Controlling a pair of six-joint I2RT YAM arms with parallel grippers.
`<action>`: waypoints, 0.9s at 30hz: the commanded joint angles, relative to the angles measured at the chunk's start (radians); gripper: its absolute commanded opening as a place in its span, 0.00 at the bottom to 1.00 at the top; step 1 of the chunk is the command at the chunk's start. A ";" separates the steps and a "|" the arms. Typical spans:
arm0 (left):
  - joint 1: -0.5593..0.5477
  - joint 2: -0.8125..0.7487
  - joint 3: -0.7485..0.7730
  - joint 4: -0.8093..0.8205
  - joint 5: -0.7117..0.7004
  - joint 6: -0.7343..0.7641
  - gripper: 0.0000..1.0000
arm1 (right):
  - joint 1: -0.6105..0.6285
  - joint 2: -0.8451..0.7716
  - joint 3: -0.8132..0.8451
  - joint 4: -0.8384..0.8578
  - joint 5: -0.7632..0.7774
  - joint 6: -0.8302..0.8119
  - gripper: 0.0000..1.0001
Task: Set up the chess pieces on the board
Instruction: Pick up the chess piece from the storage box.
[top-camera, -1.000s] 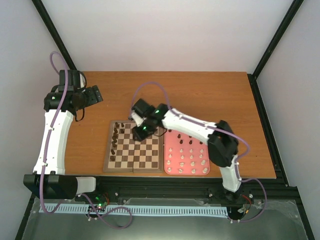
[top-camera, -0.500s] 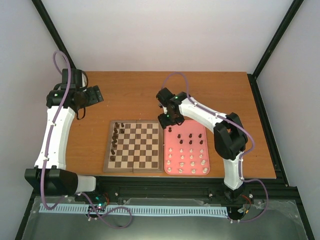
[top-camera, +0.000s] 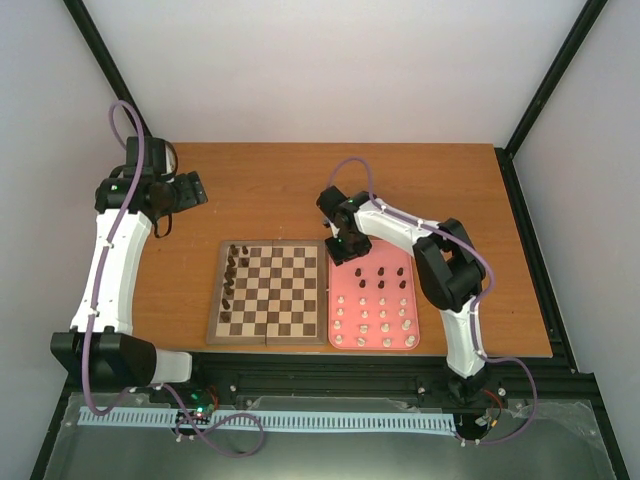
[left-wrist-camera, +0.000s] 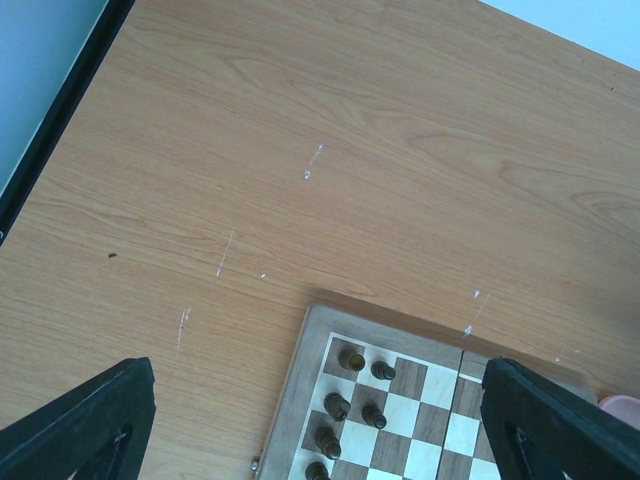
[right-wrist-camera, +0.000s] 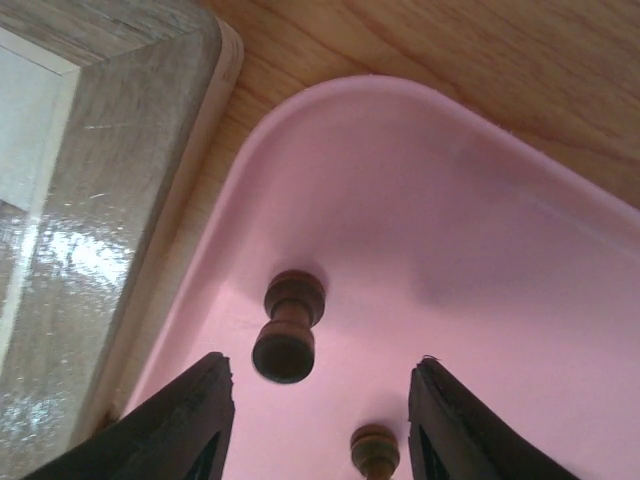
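right gripper (right-wrist-camera: 315, 425): we see its two fingers spread with nothing pinched between them, hanging low over the far corner of the tray, the corner nearest the board.
dark pawn (right-wrist-camera: 288, 340): it stands upright on the tray floor just ahead of the gap, nearer the finger on the left of the wrist view and, as far as we can tell, touching neither.
second dark piece (right-wrist-camera: 375, 450): we see only its top, at the bottom edge of that view, between the fingers.
pink tray (right-wrist-camera: 430, 210): it lies on the table (left-wrist-camera: 300, 150) just beside the board's right edge.
board (top-camera: 275, 300): it lies flat and unfolded in front of the arms.
dark pieces on the board (top-camera: 232, 275): several stand in the two left-hand files, and every other square we can see is bare.
dark pieces in the tray (top-camera: 380, 278): a small group sits in the far rows.
cream pieces (top-camera: 375, 322): they fill the nearer rows of the tray, and we find none on the board.
left gripper (top-camera: 188, 190): its fingers are spread wide and hold nothing, over bare wood well beyond the board's far-left corner.
progress: we judge the job well under half done. Part of the dark side is placed, while the rest of it and the whole cream side are left.
step in hand: we judge the right gripper is lining up on the corner pawn.
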 joint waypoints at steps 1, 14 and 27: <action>-0.006 0.002 0.037 0.009 -0.013 0.021 1.00 | -0.023 0.039 0.003 0.030 -0.015 -0.016 0.46; -0.006 0.015 0.042 0.009 -0.015 0.024 1.00 | -0.026 0.091 0.084 0.011 -0.054 -0.031 0.37; -0.006 0.018 0.037 0.011 -0.007 0.023 1.00 | -0.026 0.094 0.117 -0.020 -0.050 -0.023 0.03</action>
